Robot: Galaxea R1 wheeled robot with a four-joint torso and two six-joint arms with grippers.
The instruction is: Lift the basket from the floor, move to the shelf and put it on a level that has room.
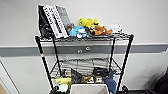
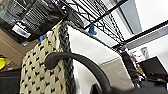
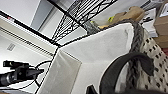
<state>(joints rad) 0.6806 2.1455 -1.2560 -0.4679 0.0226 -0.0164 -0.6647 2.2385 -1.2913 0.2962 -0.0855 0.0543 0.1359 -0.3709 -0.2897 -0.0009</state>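
Note:
The basket (image 1: 88, 88), with its cream lining, sits at the lower edge of the head view, right in front of the black wire shelf (image 1: 45, 65). The shelf's second level (image 1: 85, 65) is a cluttered mesh above the basket's rim. In the left wrist view my left gripper (image 2: 62, 62) hooks a dark curved finger (image 2: 82, 61) over the braided rim of the speckled basket (image 2: 37, 72). My right gripper (image 3: 135, 65) clasps the opposite rim of the basket (image 3: 100, 55) the same way. Wire mesh (image 2: 100, 17) is just above the basket.
The top tier holds books (image 1: 56, 21), a black bag (image 1: 45, 27) and plush toys (image 1: 90, 27). A dark bag (image 1: 101, 72), a blue cloth (image 1: 110, 81) and yellow items (image 1: 62, 80) crowd the shelf lower down. A grey wall rail (image 1: 150, 47) runs behind.

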